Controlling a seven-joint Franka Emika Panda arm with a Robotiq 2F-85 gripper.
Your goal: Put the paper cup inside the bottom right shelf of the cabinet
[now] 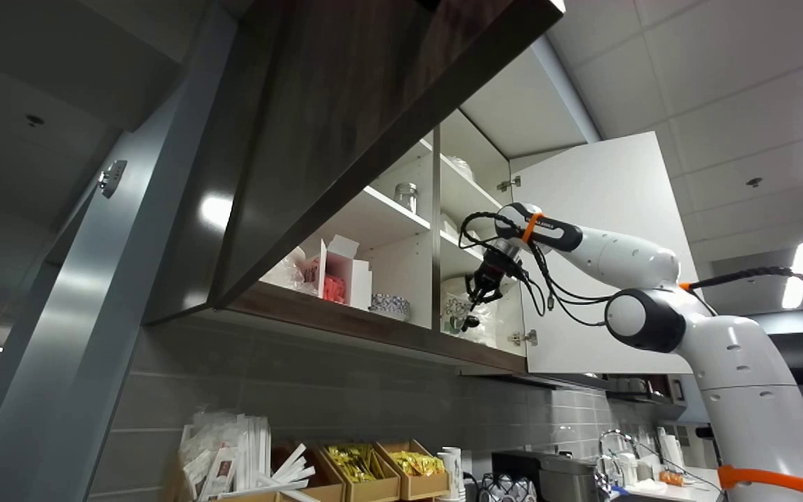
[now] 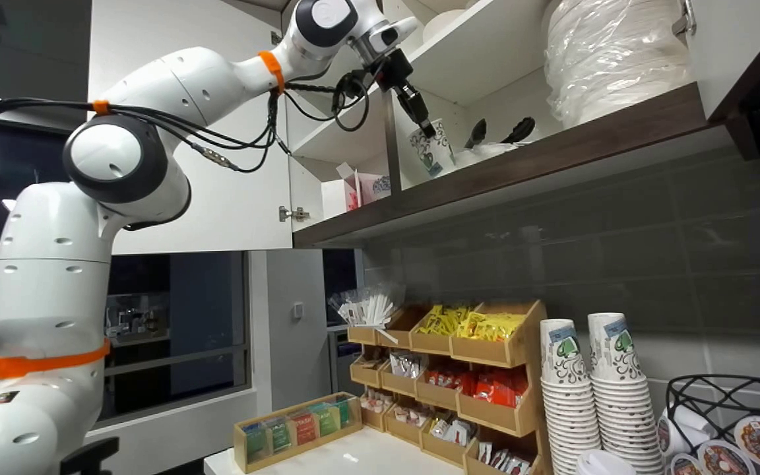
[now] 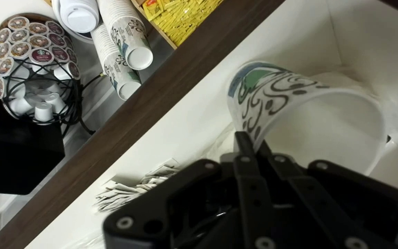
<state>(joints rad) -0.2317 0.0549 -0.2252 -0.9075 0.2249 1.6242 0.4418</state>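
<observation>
Wrist view: black gripper (image 3: 254, 142), jaws pinching the rim of a scroll-printed white paper cup (image 3: 309, 117).
Paper cup: inside the white-floored bottom right shelf (image 3: 178, 121) of the dark brown wooden cabinet (image 2: 538, 158); floor contact unclear.
Shelf neighbour: plastic-wrapped white stack (image 2: 617, 59), in an exterior view.

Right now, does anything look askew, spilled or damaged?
Below the dark brown wooden cabinet, loose thin white sticks slant sideways, untidy next to the upright bundle. The white swirl-printed paper cup is tilted, but the black gripper pinches its rim, so that's probably just handling. No spill or damage shows.
</observation>
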